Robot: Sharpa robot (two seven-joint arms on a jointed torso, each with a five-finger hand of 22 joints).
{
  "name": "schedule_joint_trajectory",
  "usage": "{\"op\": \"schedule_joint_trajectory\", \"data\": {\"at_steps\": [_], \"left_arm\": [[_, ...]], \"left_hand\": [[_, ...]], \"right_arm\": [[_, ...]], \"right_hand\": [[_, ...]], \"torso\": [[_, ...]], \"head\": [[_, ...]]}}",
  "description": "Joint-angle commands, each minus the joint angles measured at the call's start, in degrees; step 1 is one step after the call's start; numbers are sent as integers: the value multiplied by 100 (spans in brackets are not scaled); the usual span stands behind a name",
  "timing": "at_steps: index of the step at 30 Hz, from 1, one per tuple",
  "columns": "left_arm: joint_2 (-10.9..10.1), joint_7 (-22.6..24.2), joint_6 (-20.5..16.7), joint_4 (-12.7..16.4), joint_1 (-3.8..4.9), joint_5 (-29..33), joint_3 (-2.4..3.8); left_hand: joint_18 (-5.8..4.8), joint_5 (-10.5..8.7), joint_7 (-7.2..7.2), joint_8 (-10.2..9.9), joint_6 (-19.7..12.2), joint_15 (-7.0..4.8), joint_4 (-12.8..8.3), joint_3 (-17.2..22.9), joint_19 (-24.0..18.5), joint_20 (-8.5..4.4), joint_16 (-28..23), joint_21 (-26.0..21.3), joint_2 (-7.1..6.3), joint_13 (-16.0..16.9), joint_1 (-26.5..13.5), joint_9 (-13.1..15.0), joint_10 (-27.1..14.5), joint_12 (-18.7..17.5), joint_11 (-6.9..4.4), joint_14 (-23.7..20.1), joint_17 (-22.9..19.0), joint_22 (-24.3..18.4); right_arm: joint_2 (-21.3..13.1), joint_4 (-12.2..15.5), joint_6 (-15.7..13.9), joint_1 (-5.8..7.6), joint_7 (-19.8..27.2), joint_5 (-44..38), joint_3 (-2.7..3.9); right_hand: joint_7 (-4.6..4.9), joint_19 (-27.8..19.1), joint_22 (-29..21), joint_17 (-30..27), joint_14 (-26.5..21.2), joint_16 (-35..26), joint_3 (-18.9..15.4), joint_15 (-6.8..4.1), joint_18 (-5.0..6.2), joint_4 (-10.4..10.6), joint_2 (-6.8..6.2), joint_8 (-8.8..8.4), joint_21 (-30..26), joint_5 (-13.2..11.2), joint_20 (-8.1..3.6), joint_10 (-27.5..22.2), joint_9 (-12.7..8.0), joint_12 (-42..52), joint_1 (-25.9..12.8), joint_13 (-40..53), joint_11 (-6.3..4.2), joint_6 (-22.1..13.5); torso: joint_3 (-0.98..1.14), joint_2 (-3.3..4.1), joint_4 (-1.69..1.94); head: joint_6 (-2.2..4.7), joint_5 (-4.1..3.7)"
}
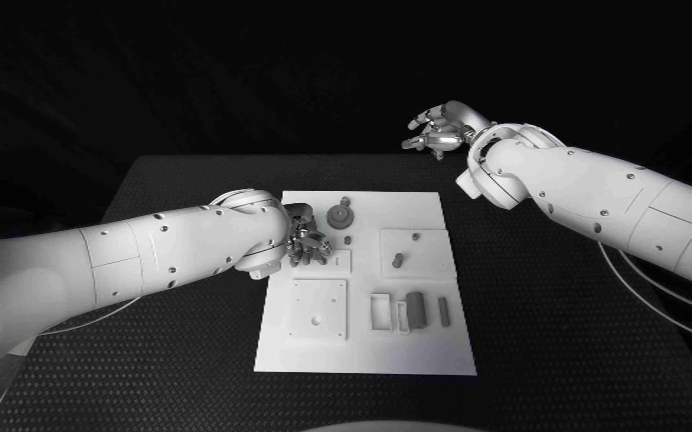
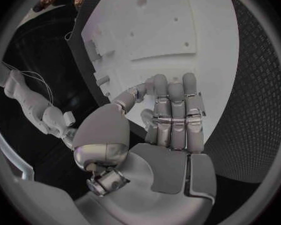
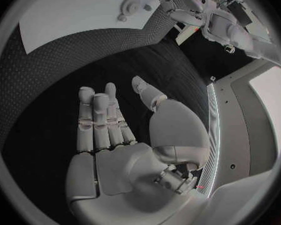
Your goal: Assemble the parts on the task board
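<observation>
Judging by how things are lying now, the assembly is sitting at an early stage, with most of the work seemingly left to do. The task board (image 1: pixel 364 352) is lying flat in the middle of the black table (image 1: pixel 188 392), and the grey parts are spreading across it loosely: a round geared part (image 1: pixel 340 215) is resting near the board's far edge, a dark oblong part (image 1: pixel 415 309) and a slimmer bar (image 1: pixel 443 311) are lying side by side near the board's right edge beside a small open frame (image 1: pixel 381 313), and a square plate (image 1: pixel 319 309) is sitting toward the near left corner. Whether any of these are already seated in their proper places, I cannot tell. The left hand (image 1: pixel 306 241) is hovering over the board's left edge, close beside the round geared part; in the left wrist view the left hand's fingers (image 2: pixel 176 112) are curling nearly shut, so it is most likely holding a small part. The right hand (image 1: pixel 440 133) is hanging well apart from the board, near the table's far edge (it looks to be waiting out of the way), and in the right wrist view its fingers (image 3: pixel 97 120) are extending flat over the table, gripping nothing. Placing a small part with the left hand looks like the step in hand.
</observation>
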Motion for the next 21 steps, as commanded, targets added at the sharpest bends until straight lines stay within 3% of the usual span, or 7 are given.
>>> {"op": "schedule_joint_trajectory", "data": {"at_steps": [1, 21], "left_arm": [[5, 15, -86, 8, -4, -34, 2], [23, 26, 20, -18, -22, -34, 2]], "left_hand": [[-35, 0, -594, 17, 637, -16, -12, 33, 34, 14, 28, -19, 55, -6, -26, 10, -77, 15, -77, -8, -11, 7], [-33, -11, -592, 19, 630, -17, -16, 41, 37, 13, 30, -26, 58, -14, -36, 9, -80, 16, -78, -8, -23, 14]], "right_arm": [[2, 6, 71, 2, 32, -34, 3], [14, 7, 98, 2, 27, -35, 3]], "right_hand": [[246, -11, 96, -7, -41, 23, -37, 7, 212, 0, 48, 34, -38, 11, -24, -53, -6, 22, -3, -9, -1, -5], [247, -13, 97, -10, -44, 26, -40, 8, 212, 1, 51, 36, -39, 12, -23, -57, -8, 28, -5, -13, 0, -8]], "torso": [[3, -2, 3], [0, -1, 4]], "head": [[2, -5], [-8, 2]]}}
